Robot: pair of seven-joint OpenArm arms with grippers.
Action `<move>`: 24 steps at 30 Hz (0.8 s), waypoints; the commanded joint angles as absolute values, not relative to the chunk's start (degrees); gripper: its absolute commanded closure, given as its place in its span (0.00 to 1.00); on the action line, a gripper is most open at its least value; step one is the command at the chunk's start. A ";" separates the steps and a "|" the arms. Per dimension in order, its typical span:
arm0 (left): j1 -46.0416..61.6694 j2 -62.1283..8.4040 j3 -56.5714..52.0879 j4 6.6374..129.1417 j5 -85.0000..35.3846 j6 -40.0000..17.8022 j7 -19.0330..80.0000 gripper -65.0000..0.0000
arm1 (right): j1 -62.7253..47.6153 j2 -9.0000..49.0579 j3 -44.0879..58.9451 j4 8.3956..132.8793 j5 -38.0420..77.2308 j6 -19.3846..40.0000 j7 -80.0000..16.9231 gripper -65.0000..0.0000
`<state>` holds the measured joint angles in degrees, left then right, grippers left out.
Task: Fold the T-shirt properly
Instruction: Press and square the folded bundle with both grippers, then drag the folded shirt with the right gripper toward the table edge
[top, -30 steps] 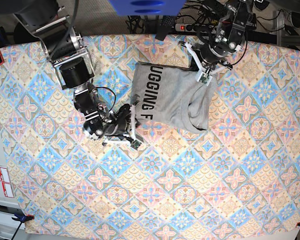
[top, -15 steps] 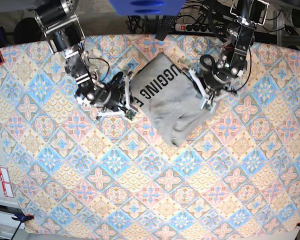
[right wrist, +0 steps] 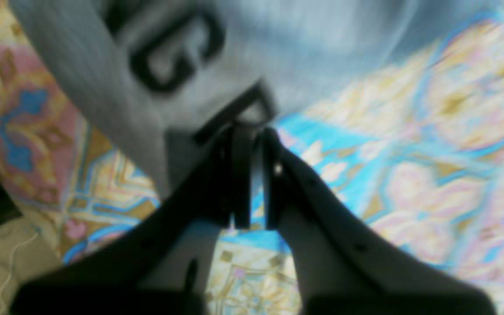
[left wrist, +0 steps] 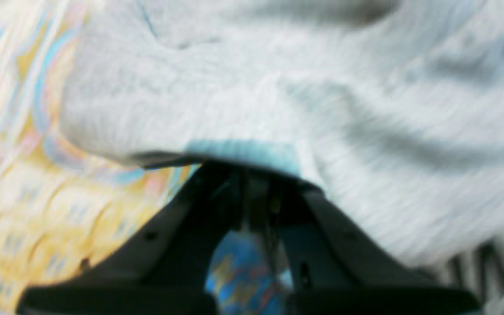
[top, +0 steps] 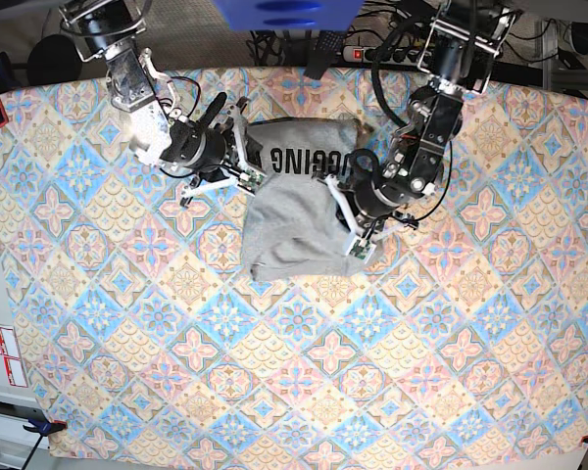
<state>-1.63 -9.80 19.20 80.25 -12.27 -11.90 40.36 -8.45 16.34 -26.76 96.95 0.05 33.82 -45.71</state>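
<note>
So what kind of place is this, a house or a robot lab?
Probably a robot lab. Two robot arms hold a T-shirt over a table with a patterned tablecloth, and a power strip with tangled cables lies behind the table.

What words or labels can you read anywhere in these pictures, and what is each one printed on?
"GGING": dark block letters on the grey T-shirt, upside down in the base view; the word's start is hidden in a fold by the left gripper.
"G": one large dark letter on the shirt near the right gripper; the mark next to it is too blurred to read.
White stickers at the table's left edge: red marks, too small to read.
</note>
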 commanded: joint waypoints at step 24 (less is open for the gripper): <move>25.27 -12.53 -15.16 109.58 -13.32 -12.09 39.25 1.00 | -4.00 9.98 -37.05 105.54 0.84 33.80 -45.76 0.98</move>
<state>25.36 -12.14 -15.03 108.16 -12.93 -11.86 40.56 -4.73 10.11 -37.12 104.86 0.38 34.00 -46.46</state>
